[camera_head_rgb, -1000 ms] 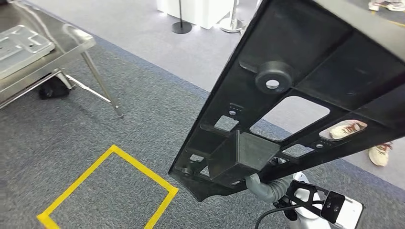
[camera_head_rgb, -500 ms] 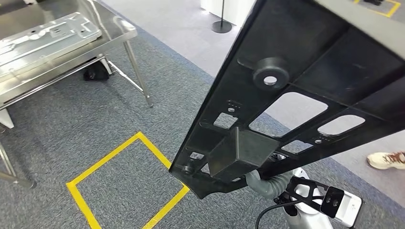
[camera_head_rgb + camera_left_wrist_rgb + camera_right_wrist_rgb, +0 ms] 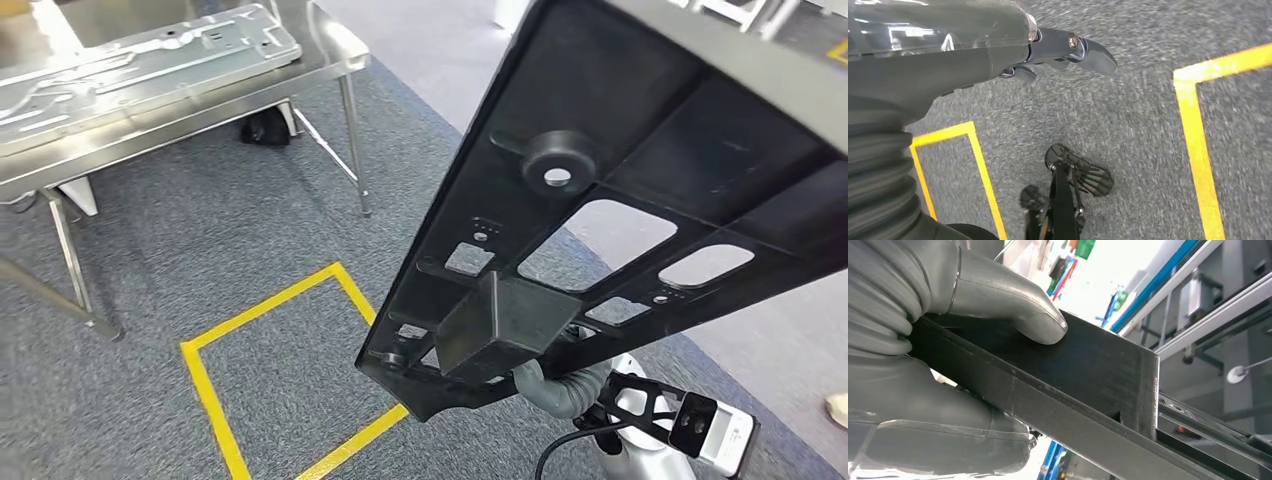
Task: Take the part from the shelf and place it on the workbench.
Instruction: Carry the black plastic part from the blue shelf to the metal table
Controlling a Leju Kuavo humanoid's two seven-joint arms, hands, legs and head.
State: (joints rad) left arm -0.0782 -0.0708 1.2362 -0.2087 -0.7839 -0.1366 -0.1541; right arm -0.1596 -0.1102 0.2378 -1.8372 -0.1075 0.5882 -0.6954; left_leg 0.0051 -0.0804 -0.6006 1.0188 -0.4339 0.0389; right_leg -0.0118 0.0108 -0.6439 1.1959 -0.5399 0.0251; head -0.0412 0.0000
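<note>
The part (image 3: 640, 200) is a long black moulded panel with cut-outs and a round boss. It slants across the right half of the head view, held above the carpet. My right hand (image 3: 562, 388) grips its near end from underneath and is mostly hidden by the panel. In the right wrist view my right hand (image 3: 948, 340) clamps the black part (image 3: 1088, 370), thumb (image 3: 1008, 300) pressed on its flat face. The steel workbench (image 3: 220, 95) stands at the upper left. My left hand (image 3: 1013, 50) hangs over the floor, fingers (image 3: 1088, 50) stretched out, holding nothing.
A silvery metal plate (image 3: 140, 55) lies on the workbench. A yellow tape square (image 3: 260, 308) marks the grey carpet between me and the bench legs (image 3: 355, 140). Yellow tape (image 3: 1193, 140) also crosses the floor under my left hand. A person's shoe (image 3: 838, 408) is at the right edge.
The whole view has swung: the workbench and the yellow square now sit further right in the picture. The black part stays in my right hand in the same pose.
</note>
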